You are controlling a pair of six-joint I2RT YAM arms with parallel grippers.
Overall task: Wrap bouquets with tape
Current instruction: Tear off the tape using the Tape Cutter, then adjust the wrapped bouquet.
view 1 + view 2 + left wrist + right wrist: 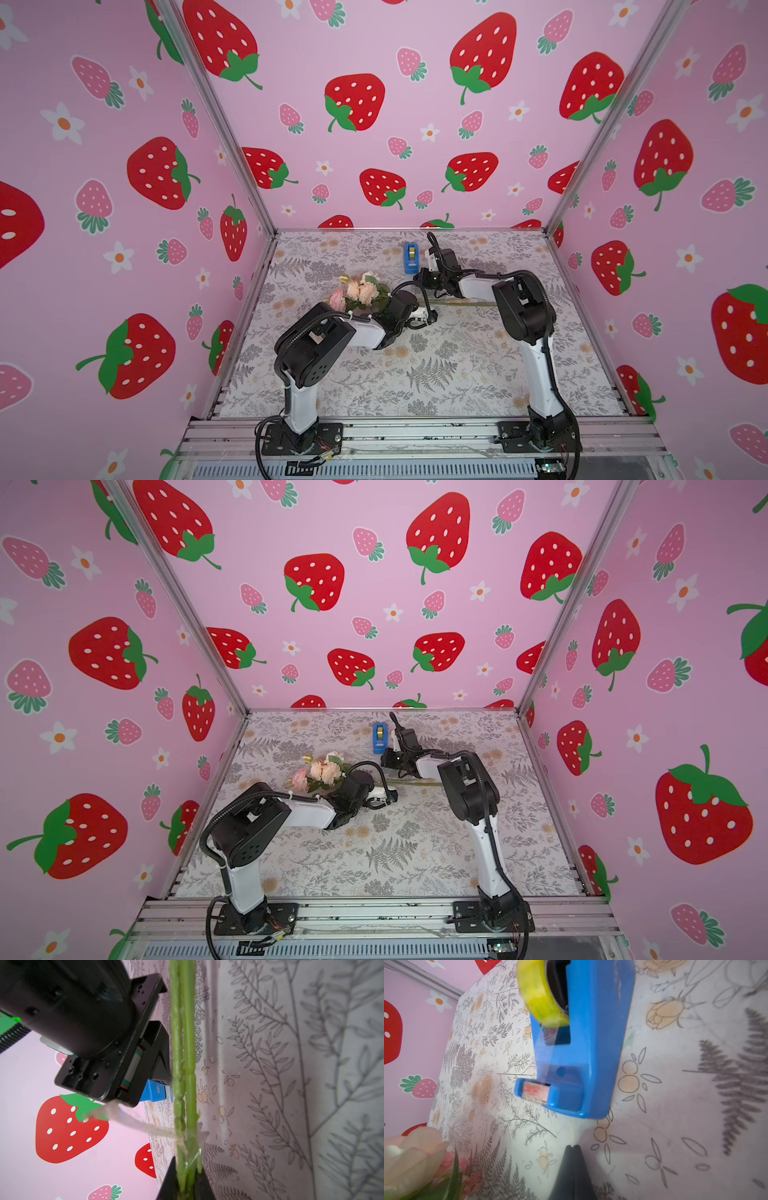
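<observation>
Green stems (185,1064) of the pink-and-cream artificial rose bouquet (359,291) sit clamped in your left fingers (168,1180) at the middle of the tabletop (415,374), steadied for wrapping, while your right fingers (566,1172), pressed shut, face the yellowish tape roll (537,991) in its blue plastic dispenser (598,1043).

One bouquet (359,291) (pink and cream roses), one tape roll (537,995), one blue dispenser (598,1043); two robot arms, left arm (363,332), right arm (473,286)

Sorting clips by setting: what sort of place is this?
Probably a staged robot test booth: strawberry-print walls on an aluminium frame, left arm and right arm bolted to a rail, floral-print tabletop.
</observation>
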